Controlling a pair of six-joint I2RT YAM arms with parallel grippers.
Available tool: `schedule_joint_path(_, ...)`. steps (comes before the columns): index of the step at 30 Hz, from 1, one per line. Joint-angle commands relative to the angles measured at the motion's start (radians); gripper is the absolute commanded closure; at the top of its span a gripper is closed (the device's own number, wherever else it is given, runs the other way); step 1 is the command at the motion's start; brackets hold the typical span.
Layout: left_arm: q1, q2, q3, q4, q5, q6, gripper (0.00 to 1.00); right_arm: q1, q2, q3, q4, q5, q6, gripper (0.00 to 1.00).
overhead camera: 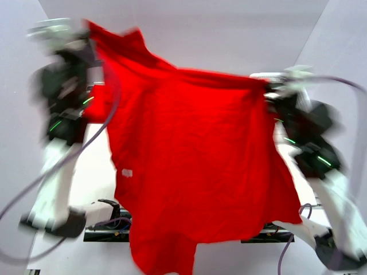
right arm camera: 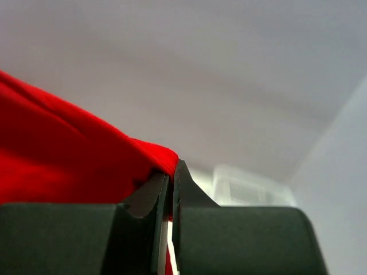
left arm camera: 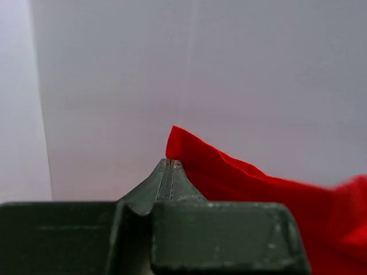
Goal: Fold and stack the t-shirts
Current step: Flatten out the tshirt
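The left gripper [left arm camera: 170, 166] is pinching a corner of the red t-shirt [left arm camera: 258, 189], its jaws pressed together on the cloth. The right gripper [right arm camera: 171, 172] is gripping another edge in the same way. Between them the t-shirt is hanging spread in the air, probably so that it is opening flat before folding. Below the left gripper a small white label [overhead camera: 127, 172] is showing; its writing is too blurred to read.
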Motion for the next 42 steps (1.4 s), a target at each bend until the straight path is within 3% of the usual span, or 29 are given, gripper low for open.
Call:
schedule_joint_path(1,0.014,0.205,-0.176,0.046,-0.103,-0.013,1.00,-0.011,0.165,-0.192,0.164,0.288,0.077,1.00)
schedule_joint_path(3,0.014,0.313,-0.239,0.070,-0.128,-0.027,1.00,-0.026,0.243,-0.309,0.240,0.308,0.141,1.00)
schedule_joint_path(4,0.014,0.450,-0.239,0.071,-0.128,-0.027,1.00,-0.041,0.391,-0.323,0.259,0.304,0.184,1.00)
schedule_joint_path(6,0.025,0.613,-0.190,0.052,-0.139,-0.036,1.00,-0.061,0.502,-0.326,0.265,0.237,0.219,0.83)
schedule_joint_path(7,0.025,0.702,-0.135,0.022,-0.154,-0.056,1.00,-0.074,0.620,-0.311,0.262,0.229,0.238,0.70)
schedule_joint_path(8,0.025,0.799,0.028,-0.088,-0.178,-0.069,0.90,-0.080,0.735,-0.224,0.255,0.183,0.237,0.42)
schedule_joint_path(9,0.036,0.983,0.130,-0.153,-0.179,-0.069,0.85,-0.083,0.844,-0.182,0.241,0.187,0.233,0.21)
schedule_joint_path(10,0.036,1.069,0.240,-0.229,-0.179,-0.084,0.72,-0.094,0.887,-0.135,0.159,0.195,0.250,0.11)
schedule_joint_path(11,0.036,1.137,0.425,-0.338,-0.154,-0.084,0.56,-0.095,0.927,0.004,0.127,0.183,0.259,0.10)
schedule_joint_path(12,0.036,1.190,0.488,-0.371,-0.145,-0.084,0.49,-0.097,0.995,0.023,0.091,0.175,0.261,0.10)
schedule_joint_path(13,0.036,1.233,0.517,-0.380,-0.102,-0.073,0.34,-0.100,1.003,0.039,0.095,0.161,0.257,0.10)
schedule_joint_path(14,0.036,1.225,0.487,-0.341,-0.090,-0.073,0.01,-0.106,1.006,0.045,0.112,0.143,0.253,0.10)
schedule_joint_path(17,0.036,1.144,0.345,-0.234,0.024,-0.073,0.00,-0.112,0.985,0.036,0.126,0.112,0.232,0.10)
schedule_joint_path(21,0.036,1.117,0.320,-0.267,0.061,-0.084,0.00,-0.117,0.972,0.036,0.083,0.077,0.241,0.10)
schedule_joint_path(24,0.036,1.029,0.202,-0.262,0.097,-0.115,0.00,-0.121,0.963,0.013,0.038,0.045,0.288,0.10)
schedule_joint_path(28,0.036,0.895,-0.063,-0.230,0.064,-0.147,0.00,-0.124,0.931,-0.031,-0.023,0.044,0.345,0.10)
schedule_joint_path(32,0.014,0.748,-0.239,-0.296,0.087,-0.203,0.00,-0.132,0.902,-0.128,-0.051,-0.021,0.404,0.10)
schedule_joint_path(36,0.014,0.723,-0.413,-0.331,0.160,-0.245,0.00,-0.138,0.905,-0.189,-0.057,-0.049,0.451,0.10)
schedule_joint_path(42,0.014,0.786,-0.460,-0.391,0.150,-0.311,0.00,-0.143,0.919,-0.245,-0.039,-0.100,0.503,0.10)
